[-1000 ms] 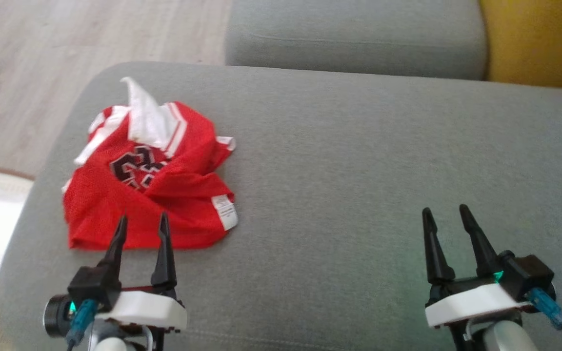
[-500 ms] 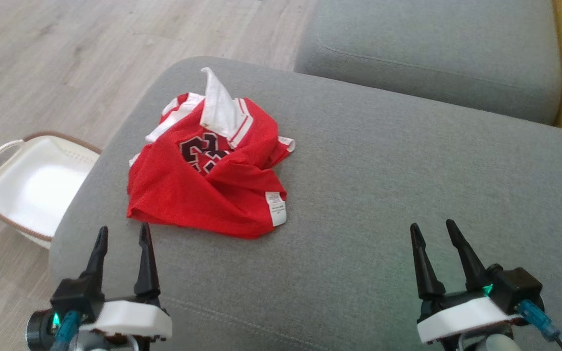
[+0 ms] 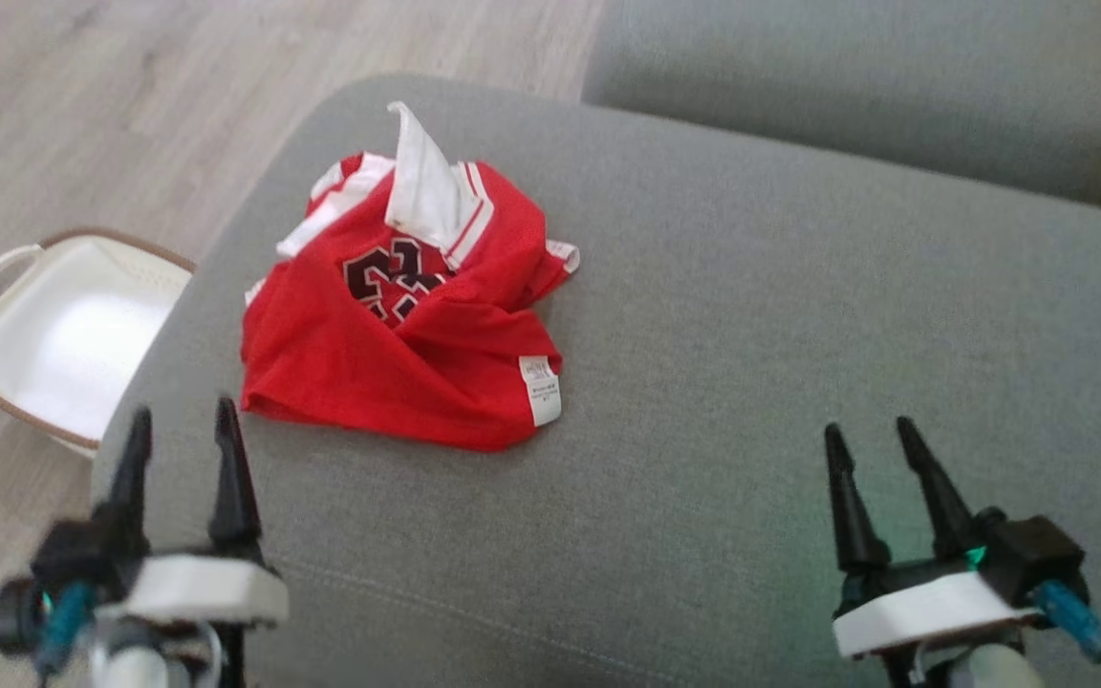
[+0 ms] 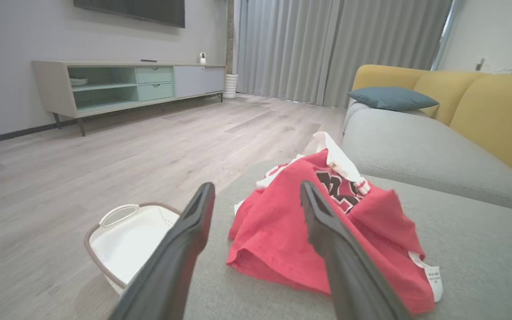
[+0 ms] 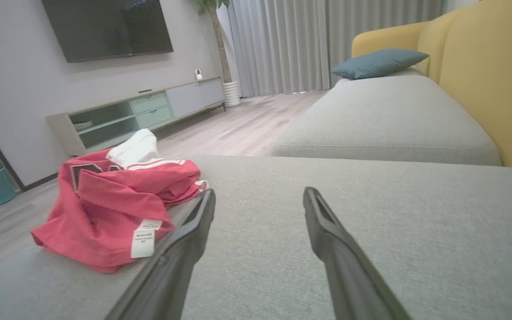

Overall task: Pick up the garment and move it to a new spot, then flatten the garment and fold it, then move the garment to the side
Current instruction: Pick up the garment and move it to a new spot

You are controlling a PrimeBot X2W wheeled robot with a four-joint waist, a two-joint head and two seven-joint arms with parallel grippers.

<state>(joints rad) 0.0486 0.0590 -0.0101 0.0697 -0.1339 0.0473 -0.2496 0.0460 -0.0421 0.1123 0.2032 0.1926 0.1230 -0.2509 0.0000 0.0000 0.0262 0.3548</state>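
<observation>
Since the garment (image 3: 398,325) lies in a crumpled heap, I think none of the job is done yet. It has not been picked up, moved, made flat, folded or put to the side.

From the head view, the heap sits on the left part of the grey sofa seat (image 3: 751,315), near its rounded corner. The left gripper (image 3: 182,409) is just in front of the heap. Its two fingers are spread apart with nothing between them. It looks a bit blurry, so I cannot tell just how close it is. The right gripper (image 3: 868,426) is well apart from the heap, over bare seat. Its fingers are spread too and hold nothing. A white basket (image 3: 63,344) with a brown rim stands on the wood floor (image 3: 130,96) beside the sofa.

From the left wrist view, the cloth looks thin, soft and floppy. It is bright red with white stripes at the edges and black number shapes in the middle. A white bit pokes up like a little tent.

From the right wrist view, a small white tag (image 5: 142,243) hangs at the near edge of the heap. The seat is rough woven cloth, wide and flat. It has a yellow back (image 5: 496,66), and a blue-green pillow (image 5: 378,62) lies far off.
</observation>
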